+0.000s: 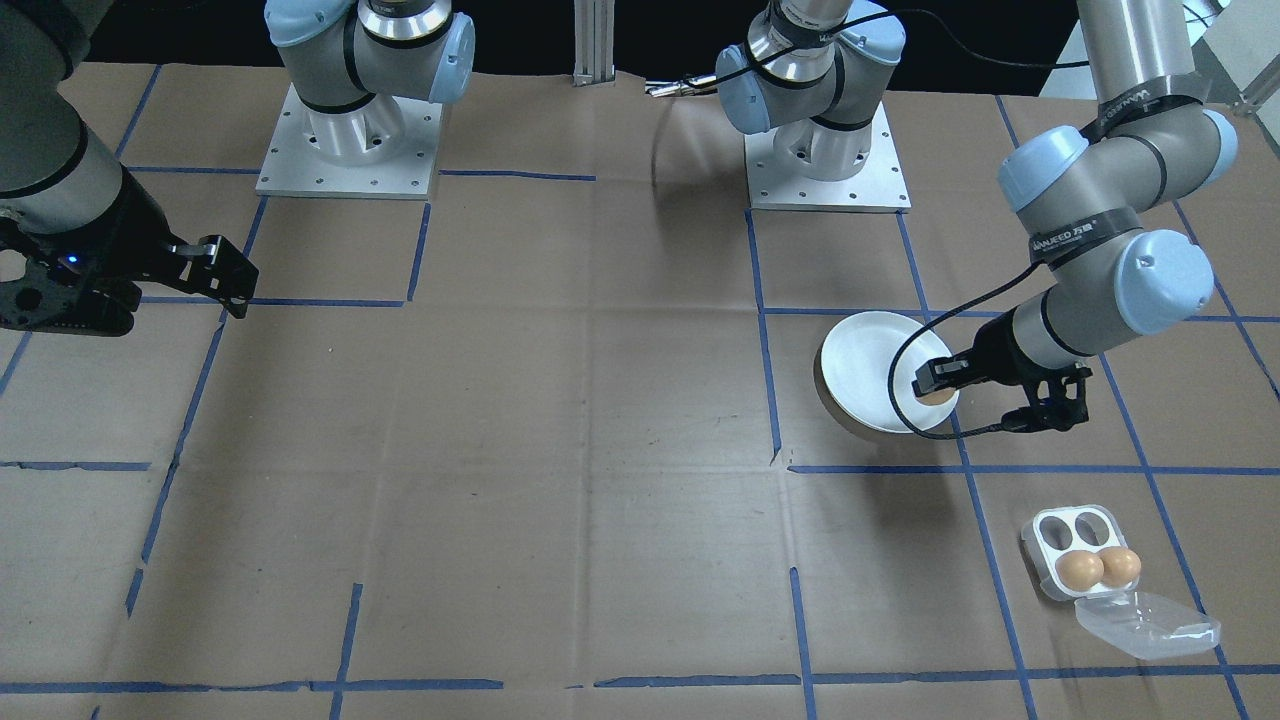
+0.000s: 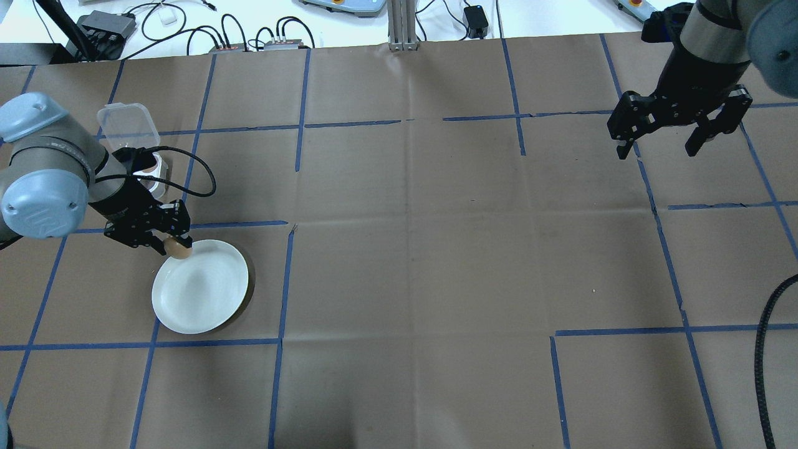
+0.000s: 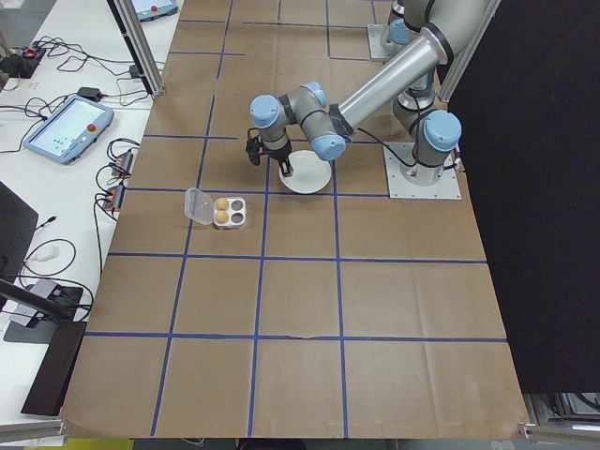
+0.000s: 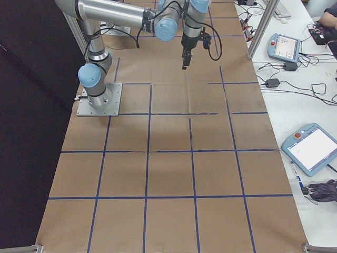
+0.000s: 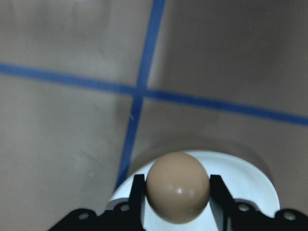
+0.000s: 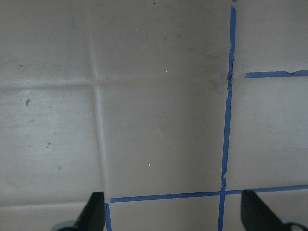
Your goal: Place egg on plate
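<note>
One brown egg point(image 5: 178, 186) sits clamped between the left gripper's point(image 2: 169, 240) fingers, over the white plate's point(image 2: 199, 293) rim. Far across the table, the right gripper point(image 2: 679, 131) hangs spread wide, holding nothing.

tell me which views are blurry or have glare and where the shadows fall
Left wrist view: the egg is fairly sharp with a small highlight, the tape lines behind it soft. Overhead view: the plate casts a dark crescent on its right edge. Front-facing view: a dim arm shadow lies below the plate. Right wrist view: evenly lit, no glare.
</note>
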Robot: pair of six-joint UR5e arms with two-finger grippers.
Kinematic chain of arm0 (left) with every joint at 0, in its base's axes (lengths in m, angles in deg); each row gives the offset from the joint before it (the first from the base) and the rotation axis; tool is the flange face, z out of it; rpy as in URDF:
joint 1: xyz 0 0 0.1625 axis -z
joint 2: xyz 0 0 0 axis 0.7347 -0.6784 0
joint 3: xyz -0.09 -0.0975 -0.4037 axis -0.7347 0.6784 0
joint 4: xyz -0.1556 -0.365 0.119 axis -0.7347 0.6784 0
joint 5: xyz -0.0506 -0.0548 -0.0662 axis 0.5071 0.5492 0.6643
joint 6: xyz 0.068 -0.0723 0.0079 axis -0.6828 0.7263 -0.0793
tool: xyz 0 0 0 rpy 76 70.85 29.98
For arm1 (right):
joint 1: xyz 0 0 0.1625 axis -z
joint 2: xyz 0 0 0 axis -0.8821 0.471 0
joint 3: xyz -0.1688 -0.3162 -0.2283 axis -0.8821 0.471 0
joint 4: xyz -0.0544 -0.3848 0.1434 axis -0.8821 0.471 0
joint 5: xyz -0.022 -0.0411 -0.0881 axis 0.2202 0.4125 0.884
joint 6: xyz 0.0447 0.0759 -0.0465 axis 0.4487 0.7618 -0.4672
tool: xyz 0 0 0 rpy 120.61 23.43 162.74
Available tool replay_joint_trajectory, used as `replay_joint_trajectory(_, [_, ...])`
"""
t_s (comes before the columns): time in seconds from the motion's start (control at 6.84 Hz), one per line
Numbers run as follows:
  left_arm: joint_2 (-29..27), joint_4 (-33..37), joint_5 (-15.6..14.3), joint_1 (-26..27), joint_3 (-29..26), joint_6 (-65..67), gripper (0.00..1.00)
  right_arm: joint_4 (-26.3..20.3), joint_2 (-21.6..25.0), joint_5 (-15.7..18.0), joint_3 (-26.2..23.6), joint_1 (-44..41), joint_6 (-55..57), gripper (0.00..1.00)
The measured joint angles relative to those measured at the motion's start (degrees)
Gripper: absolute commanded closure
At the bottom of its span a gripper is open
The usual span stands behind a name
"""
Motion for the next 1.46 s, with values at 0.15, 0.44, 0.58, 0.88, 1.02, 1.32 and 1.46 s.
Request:
replay_joint_trajectory(0.15, [0.63,2.65,-0.12,0.17,0.98,0.85,0.25,0.00,0.00,0.00,0.00,0.00,0.00,0.00])
replay_joint_trajectory(0.44, [0.72,3.19,-0.37,0.14,1.00,-0.46,0.06,0.00,0.00,0.00,0.00,0.00,0.00,0.00])
replay_joint_trajectory(0.58, [0.46,1.96,-0.37,-0.06,0.16,-1.63,0.01,0.00,0.00,0.00,0.00,0.00,0.00,0.00])
replay_joint_trajectory(0.88, [-1.49,0.08,-0.43,-0.78,-4.64,-5.85,0.01,0.00,0.00,0.00,0.00,0.00,0.00,0.00])
replay_joint_trajectory(1.02, [-3.99,-0.41,-0.41,-1.33,-9.03,-11.62,0.01,0.00,0.00,0.00,0.00,0.00,0.00,0.00])
replay_joint_trajectory(1.32, [-9.72,-2.72,-0.46,-2.07,-18.54,-28.57,0.01,0.00,-0.01,0.00,0.00,0.00,0.00,0.00])
replay_joint_trajectory(1.46, [-12.08,-5.11,-0.40,-2.60,-21.82,-38.06,0.01,0.00,0.00,0.00,0.00,0.00,0.00,0.00])
